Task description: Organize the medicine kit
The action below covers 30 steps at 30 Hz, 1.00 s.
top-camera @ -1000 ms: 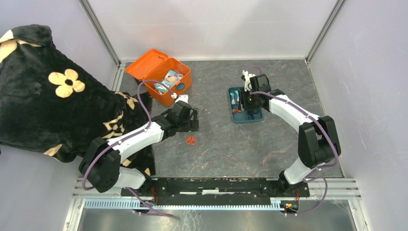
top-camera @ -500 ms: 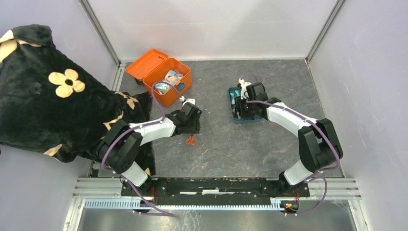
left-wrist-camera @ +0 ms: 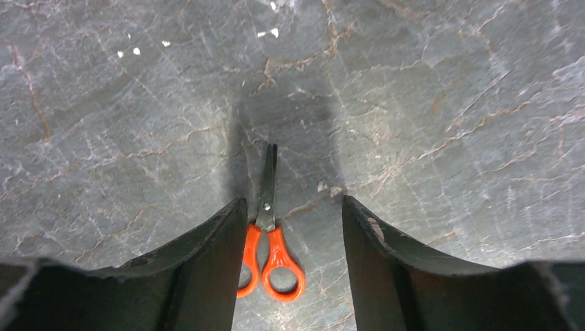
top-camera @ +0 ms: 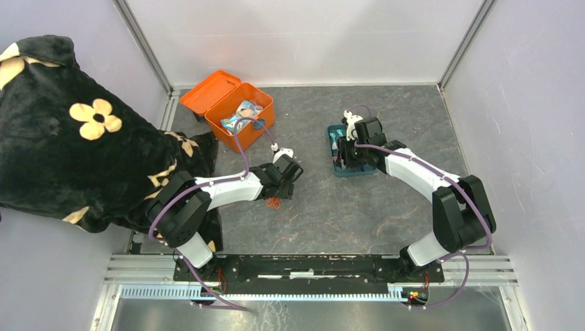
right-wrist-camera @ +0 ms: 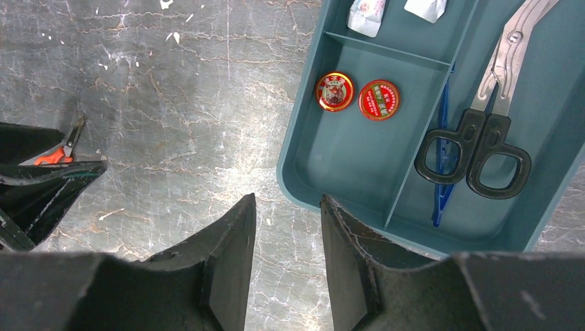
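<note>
Orange plastic medicine kit (top-camera: 209,92), rectangular with rounded corners, sits at the far left of the grey stone-patterned worktop (top-camera: 324,207). Its hinged lid is folded back and several packets lie inside.

Status of items:
- One pair of small orange-handled scissors (left-wrist-camera: 268,231) lies loose on the worktop, in front of the kit.
- A flat teal compartment tray (right-wrist-camera: 331,165) rests well apart, at centre right. It holds black-handled shears (right-wrist-camera: 483,138), two round red tins (right-wrist-camera: 334,91), blue tweezers (right-wrist-camera: 443,138) and white sachets (right-wrist-camera: 365,14).

Gripper states:
- Left gripper (left-wrist-camera: 291,201): lowered over the small scissors, jaws apart and straddling them. The left finger sits against the handles, and no clamp is made.
- Right gripper (right-wrist-camera: 288,198): jaws apart with nothing between them, positioned just beside the near-left edge of the tray.

Progress assessment: partial. Remaining work appears to be securing the loose scissors, stowing them, seating the tray in the kit and closing the lid.
</note>
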Available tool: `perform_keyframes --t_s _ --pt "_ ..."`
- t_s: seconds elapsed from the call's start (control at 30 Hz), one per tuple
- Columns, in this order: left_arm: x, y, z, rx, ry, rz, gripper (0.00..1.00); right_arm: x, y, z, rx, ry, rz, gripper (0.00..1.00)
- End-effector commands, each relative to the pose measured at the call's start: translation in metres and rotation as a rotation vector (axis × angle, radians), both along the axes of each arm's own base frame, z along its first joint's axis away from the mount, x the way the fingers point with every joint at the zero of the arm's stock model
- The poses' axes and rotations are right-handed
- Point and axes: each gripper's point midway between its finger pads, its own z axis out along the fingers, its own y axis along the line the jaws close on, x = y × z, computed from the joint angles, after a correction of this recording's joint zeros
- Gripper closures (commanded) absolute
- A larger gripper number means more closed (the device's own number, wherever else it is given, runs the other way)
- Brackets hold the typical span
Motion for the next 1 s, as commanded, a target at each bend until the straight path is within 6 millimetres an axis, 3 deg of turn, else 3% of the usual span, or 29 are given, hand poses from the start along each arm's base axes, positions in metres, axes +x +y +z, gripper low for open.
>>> perform_keyframes --t_s 0.0,0.27,0.6,0.8,0.97 --pt "-0.024 0.031 -0.013 0.133 0.081 0.05 0.39 0.005 -0.001 0.012 0.003 -0.055 -0.006 0.55" --pt "-0.029 0.027 -0.02 0.128 0.113 0.029 0.51 0.005 0.001 0.013 0.02 -0.058 0.002 0.55" --pt "-0.018 -0.021 -0.017 0.012 0.131 -0.046 0.8 0.005 -0.009 0.021 -0.007 -0.099 -0.037 0.55" --pt "0.0 -0.056 0.0 -0.051 0.109 -0.101 0.91 0.002 -0.01 0.024 0.014 -0.11 -0.053 0.55" --pt "0.013 -0.072 0.014 -0.082 0.083 -0.116 0.97 -0.004 -0.003 0.023 0.071 -0.101 -0.051 0.55"
